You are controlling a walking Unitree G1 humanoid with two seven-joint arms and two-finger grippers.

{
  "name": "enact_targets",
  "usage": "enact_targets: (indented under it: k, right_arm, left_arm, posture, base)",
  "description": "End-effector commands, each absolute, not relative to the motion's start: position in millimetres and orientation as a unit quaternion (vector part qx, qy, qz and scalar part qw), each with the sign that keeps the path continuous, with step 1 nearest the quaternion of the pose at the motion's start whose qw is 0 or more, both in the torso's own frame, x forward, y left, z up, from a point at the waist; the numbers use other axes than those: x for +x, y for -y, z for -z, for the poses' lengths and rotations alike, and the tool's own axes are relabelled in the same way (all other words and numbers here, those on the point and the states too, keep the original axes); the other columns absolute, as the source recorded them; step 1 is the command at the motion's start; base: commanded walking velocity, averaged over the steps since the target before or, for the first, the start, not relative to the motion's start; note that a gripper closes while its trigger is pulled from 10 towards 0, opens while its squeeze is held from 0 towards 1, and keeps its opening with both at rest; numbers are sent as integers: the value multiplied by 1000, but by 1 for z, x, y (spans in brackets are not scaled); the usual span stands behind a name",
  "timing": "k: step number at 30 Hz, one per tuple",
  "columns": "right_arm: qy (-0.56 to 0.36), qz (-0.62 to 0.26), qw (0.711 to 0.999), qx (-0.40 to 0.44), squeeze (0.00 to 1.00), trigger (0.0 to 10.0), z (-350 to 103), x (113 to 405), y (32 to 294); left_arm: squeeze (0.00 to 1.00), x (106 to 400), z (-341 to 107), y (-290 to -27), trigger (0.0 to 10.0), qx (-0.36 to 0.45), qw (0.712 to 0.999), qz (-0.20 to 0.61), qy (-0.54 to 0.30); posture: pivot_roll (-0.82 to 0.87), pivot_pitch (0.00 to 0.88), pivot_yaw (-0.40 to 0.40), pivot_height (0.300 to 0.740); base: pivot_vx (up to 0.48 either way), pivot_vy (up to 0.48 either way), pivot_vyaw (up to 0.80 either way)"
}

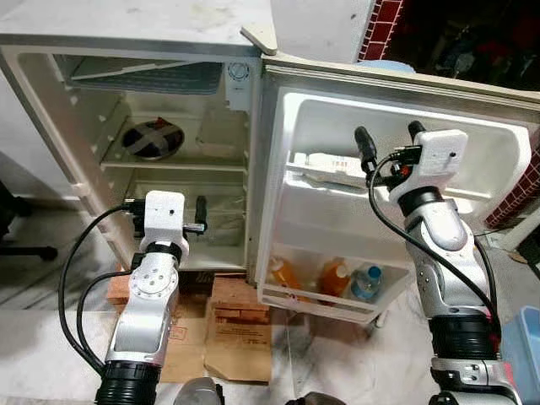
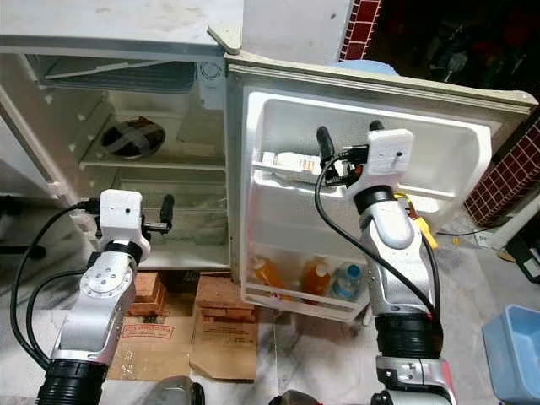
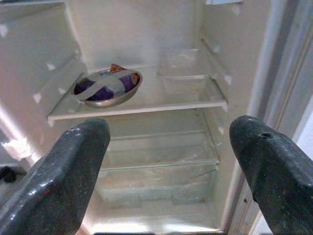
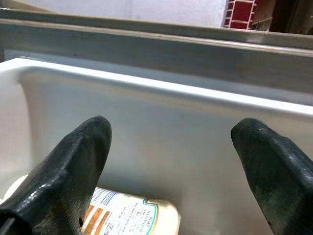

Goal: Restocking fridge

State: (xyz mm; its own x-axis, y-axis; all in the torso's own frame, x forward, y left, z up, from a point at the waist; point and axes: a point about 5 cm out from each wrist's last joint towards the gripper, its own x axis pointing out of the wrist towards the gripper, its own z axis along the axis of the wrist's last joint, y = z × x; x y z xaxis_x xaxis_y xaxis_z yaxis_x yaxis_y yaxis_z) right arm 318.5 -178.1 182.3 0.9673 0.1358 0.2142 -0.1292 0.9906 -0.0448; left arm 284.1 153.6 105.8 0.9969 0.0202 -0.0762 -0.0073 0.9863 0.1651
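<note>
Tiled floor, small white fridge (image 1: pixel 169 34) propped on bricks (image 1: pixel 240 308) w/ flattened cardboard (image 1: pixel 228 342) in front, red brick wall behind. Fridge door (image 1: pixel 396 93) swung wide open.

Right gripper (image 1: pixel 390 139) is up at the door's upper shelf (image 1: pixel 337 179), fingers spread wide, holding nothing. A white bottle w/ printed label (image 4: pixel 129 218) lies on its side on that shelf, just below and between the fingers in the right wrist view. Looks like it's placed or about to be adjusted; can't tell which.

Left gripper (image 1: pixel 164 221) sits at the mouth of the main compartment, low shelf level, fingers wide apart, empty.

Risks:
- bottle lies flat on a shallow shelf, so a nudge from a right finger could roll it off the rail
- right arm is close to the door liner, so a push could swing the door or rock the fridge on the bricks
- left wrist cable (image 1: pixel 84 253) hangs loose near the cabinet edge, poss snag

Stock so far: two orange bottles (image 1: pixel 283 274) and a clear water bottle (image 1: pixel 364 283) upright in the door's bottom bin; metal bowl (image 3: pixel 107 88) w/ tape across the top on the mid shelf. Lower glass shelf and crisper look bare.
</note>
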Motion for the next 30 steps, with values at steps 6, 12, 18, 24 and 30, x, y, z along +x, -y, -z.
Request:
enact_targets:
  k: [6,12,18,24,30]
  right_arm:
    - [133,-103,986,-18,0,10000,-195,314,169]
    - [143,-97,985,-25,0,10000,-200,316,173]
    - [142,-71,986,-49,0,10000,-199,316,177]
    - [121,-49,989,-63,0,10000,-188,314,183]
    - [86,-70,992,-53,0,10000,-172,312,176]
  left_arm:
    - [0,283,-107,-151,10000,85,996,-2,-33]
    - [0,284,-106,-151,10000,87,996,0,-34]
    - [0,285,-106,-151,10000,88,996,0,-34]
    - [0,285,-107,-152,10000,75,997,-2,-29]
    - [0,286,-105,-155,10000,75,996,-18,-42]
  posture:
    - [55,0,-46,740]
    - [52,0,-42,740]
    - [54,0,-41,740]
    - [51,0,-40,740]
    - [50,0,-37,740]
  base:
    - [-264,-129,0]
    - [-310,-261,0]
    - [-41,-83,0]
    - [0,0,0]
    - [0,0,0]
